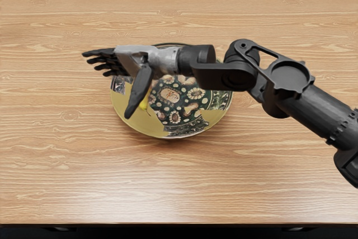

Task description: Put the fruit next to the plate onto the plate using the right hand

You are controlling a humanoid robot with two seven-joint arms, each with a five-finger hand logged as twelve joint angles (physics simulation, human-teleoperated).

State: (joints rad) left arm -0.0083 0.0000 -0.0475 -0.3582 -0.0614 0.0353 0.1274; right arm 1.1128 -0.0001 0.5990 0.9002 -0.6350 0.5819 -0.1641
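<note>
**Right hand** (pixel 126 62): over the left rim of the plate (pixel 168 134), fingers stretched flat past that rim, thumb (pixel 139 90) hanging down; released, clasping nothing visible.

**Fruit** (pixel 146 103): only a yellow sliver shows, beside the thumb tip, inside the plate's left part; kind not discernible, the rest hidden by the hand. Judged light, smooth-skinned, apt to roll and bruise; best taken across its middle, thumb against fingers, gently.

**Table** (pixel 67 155): wood-grain, bearing the plate.
</note>
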